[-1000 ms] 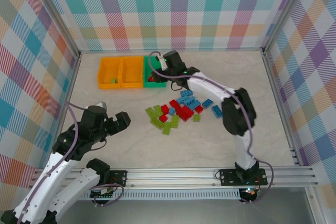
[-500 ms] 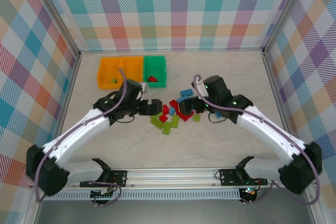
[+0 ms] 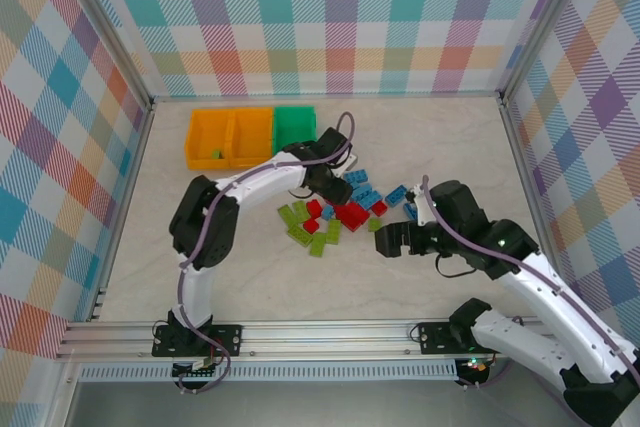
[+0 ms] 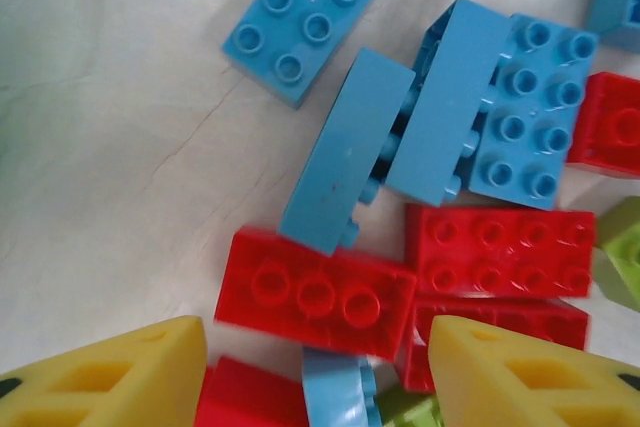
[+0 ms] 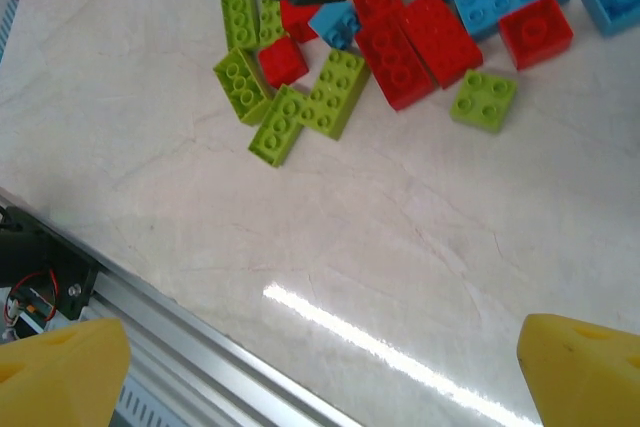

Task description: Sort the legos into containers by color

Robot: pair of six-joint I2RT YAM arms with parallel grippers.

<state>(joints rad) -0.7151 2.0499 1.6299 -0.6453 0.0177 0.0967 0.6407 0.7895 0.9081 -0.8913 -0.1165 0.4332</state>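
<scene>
We can read no text, label, brand, number or sign anywhere. The stud tops of the legos [image 4: 315, 292] in the left wrist view are too blurred for us to make out any lettering.

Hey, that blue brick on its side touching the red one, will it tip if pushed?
Probably tips: the blue brick stands on its narrow side, so little holds it up. It looks like hard glossy plastic, likely stiff and slippery. Its end meets a red brick, which may shift.
</scene>
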